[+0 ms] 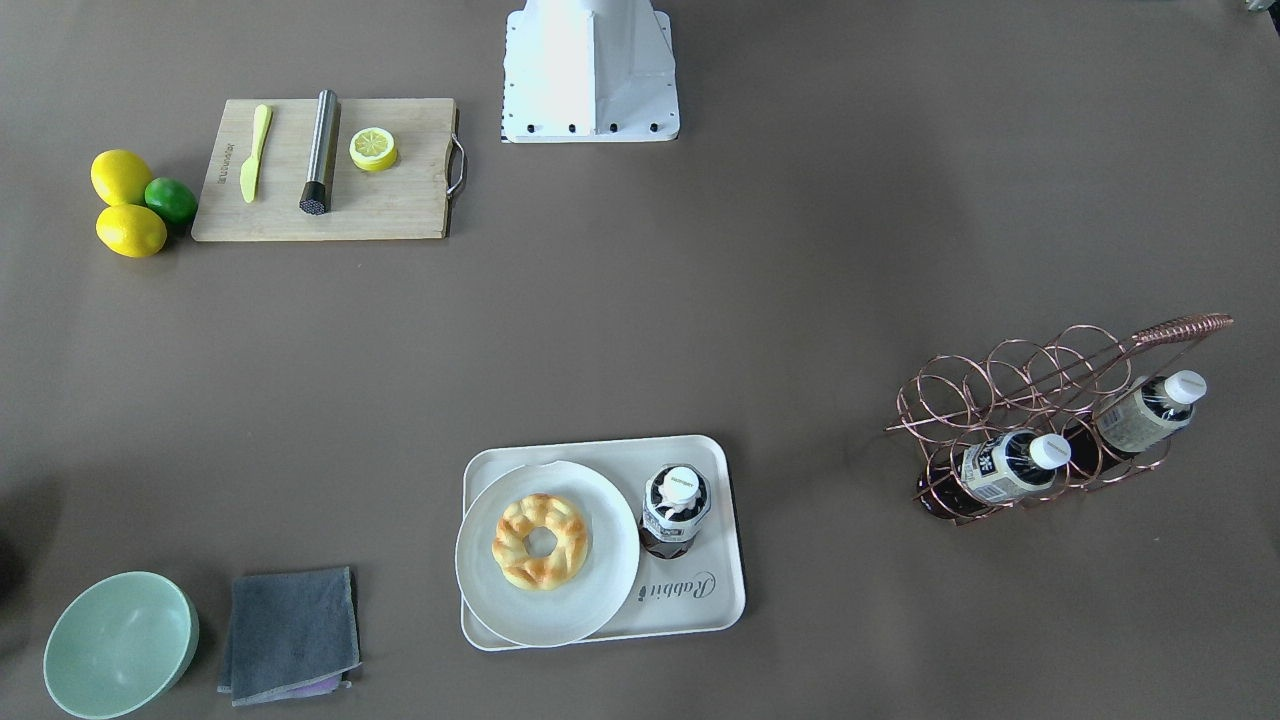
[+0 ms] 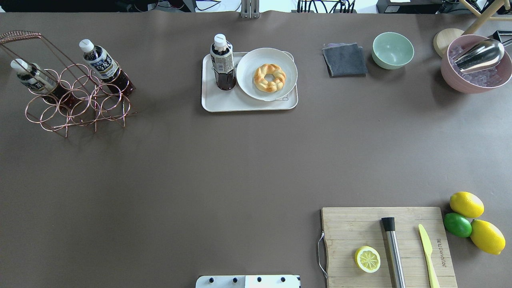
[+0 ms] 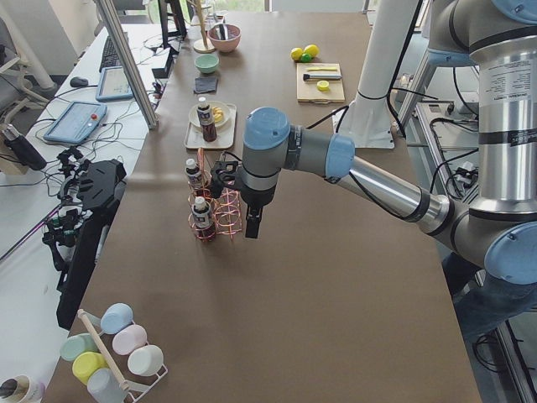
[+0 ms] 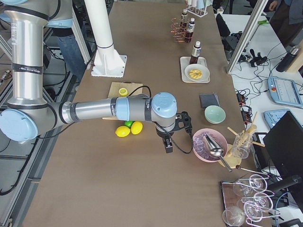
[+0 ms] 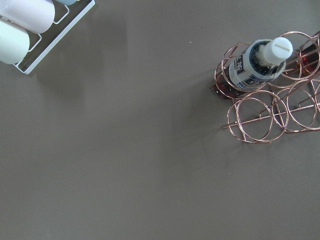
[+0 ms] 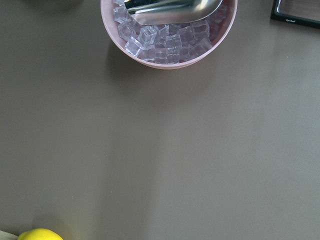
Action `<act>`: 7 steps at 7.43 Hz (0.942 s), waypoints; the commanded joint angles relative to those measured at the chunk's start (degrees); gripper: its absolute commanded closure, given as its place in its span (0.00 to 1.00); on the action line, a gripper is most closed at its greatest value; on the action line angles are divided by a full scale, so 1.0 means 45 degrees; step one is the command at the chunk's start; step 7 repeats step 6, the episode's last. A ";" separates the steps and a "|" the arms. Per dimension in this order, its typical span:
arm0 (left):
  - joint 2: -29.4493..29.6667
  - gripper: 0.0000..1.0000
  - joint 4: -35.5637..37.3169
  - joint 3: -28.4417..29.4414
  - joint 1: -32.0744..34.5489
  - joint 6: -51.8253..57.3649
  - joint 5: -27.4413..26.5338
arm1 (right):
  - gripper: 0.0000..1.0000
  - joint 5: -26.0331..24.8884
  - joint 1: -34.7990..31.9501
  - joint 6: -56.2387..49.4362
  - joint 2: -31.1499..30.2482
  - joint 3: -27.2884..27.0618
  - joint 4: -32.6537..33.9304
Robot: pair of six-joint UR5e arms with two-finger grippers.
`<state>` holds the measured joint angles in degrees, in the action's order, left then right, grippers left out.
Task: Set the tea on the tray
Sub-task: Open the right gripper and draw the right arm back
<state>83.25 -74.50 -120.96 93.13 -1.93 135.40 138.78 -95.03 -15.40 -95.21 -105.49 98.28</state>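
A tea bottle (image 1: 675,510) with dark liquid and a white cap stands upright on the cream tray (image 1: 690,612), beside the plate; it also shows in the overhead view (image 2: 222,64) on the tray (image 2: 224,105). Two look-alike bottles (image 1: 1005,468) (image 1: 1145,412) lean in a copper wire rack (image 1: 1000,385). My left gripper (image 3: 252,225) hangs above the table next to the rack, apart from the bottles. My right gripper (image 4: 168,145) hangs near the pink ice bowl. Both show only in the side views, so I cannot tell whether they are open or shut.
A white plate (image 1: 600,590) with a braided pastry (image 1: 540,540) fills the tray's other side. A cutting board (image 1: 400,200) holds a knife, a steel tube and a lemon half, with lemons and a lime (image 1: 170,200) beside it. A green bowl (image 1: 120,640), a grey cloth (image 1: 290,632) and a pink ice bowl (image 2: 476,66) are also here.
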 commanded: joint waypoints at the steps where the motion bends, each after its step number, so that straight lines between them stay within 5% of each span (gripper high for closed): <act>1: -0.0335 0.03 -0.0104 0.0181 0.0048 0.0018 0.0028 | 0.00 -0.0077 -0.0015 -0.0035 -0.0053 -0.0072 0.0132; 7: -0.0376 0.03 -0.0592 0.0532 0.0009 -0.0002 0.0028 | 0.00 -0.0156 0.0063 -0.0016 0.0103 0.0006 0.0152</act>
